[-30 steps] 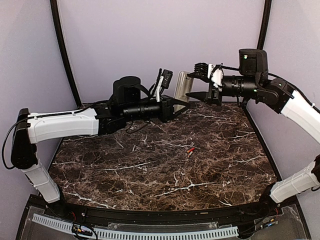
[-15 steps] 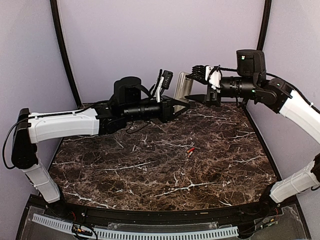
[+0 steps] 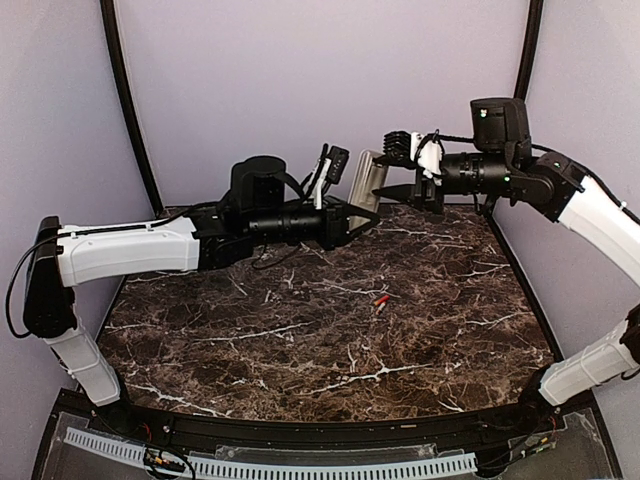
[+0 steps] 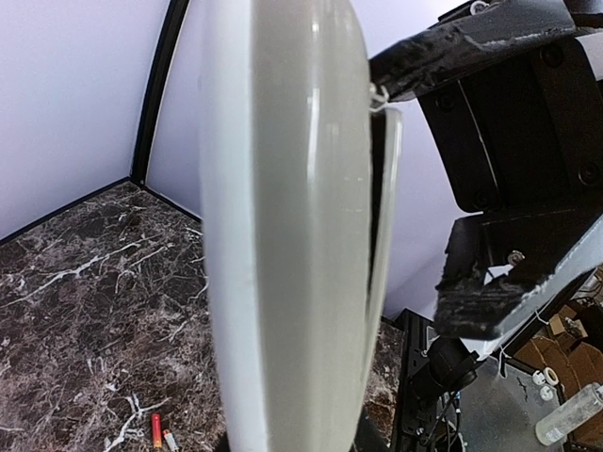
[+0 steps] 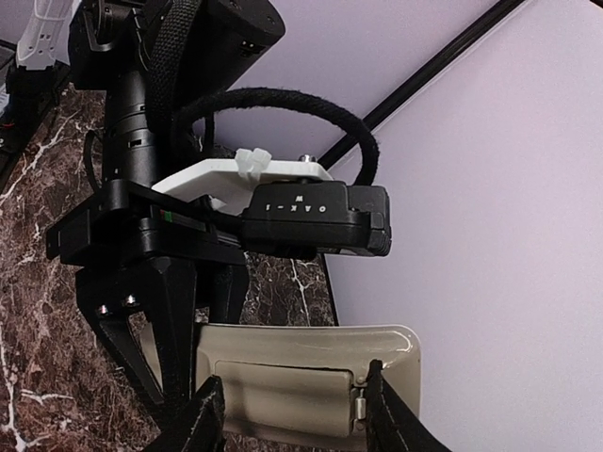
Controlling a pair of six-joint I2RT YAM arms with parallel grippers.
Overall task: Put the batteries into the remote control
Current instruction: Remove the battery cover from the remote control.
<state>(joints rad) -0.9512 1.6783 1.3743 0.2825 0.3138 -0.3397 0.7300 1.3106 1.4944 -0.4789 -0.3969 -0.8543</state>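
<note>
- Two arms are bolted at the near edge of the dark marbled worktop point(image 3: 300, 350). They reach toward its far edge and meet there above the surface.
- One red battery point(image 3: 380, 299) lies flat on the worktop a little right of the middle, well apart from both grippers. In the left wrist view a small pale bit point(image 4: 171, 440) lies just beside it, too small to tell what it is.
- Farther back, the left gripper point(image 3: 357, 208) is clamped on the lower end of the remote point(image 3: 364, 180). It holds the remote upright in the air above the far part of the worktop, right of the middle.
- The remote's grey back faces the right arm. The right wrist view shows the framed battery panel point(image 5: 278, 386) on it, with a small metal contact point(image 5: 358, 405) at one end. Whether a battery sits inside cannot be told.
- In the left wrist view the remote is seen edge-on, and a thin pale flap point(image 4: 384, 207) on its back stands slightly off the body.
- Farther along, the right gripper point(image 3: 383, 170) is level with the remote's back, its jaws spread apart and holding nothing. One finger point(image 4: 471, 42) reaches the top of the flap and looks to be touching it. The other is lower and clear of the remote.
- Behind everything, plain lilac walls point(image 3: 300, 80) close off the far edge.
</note>
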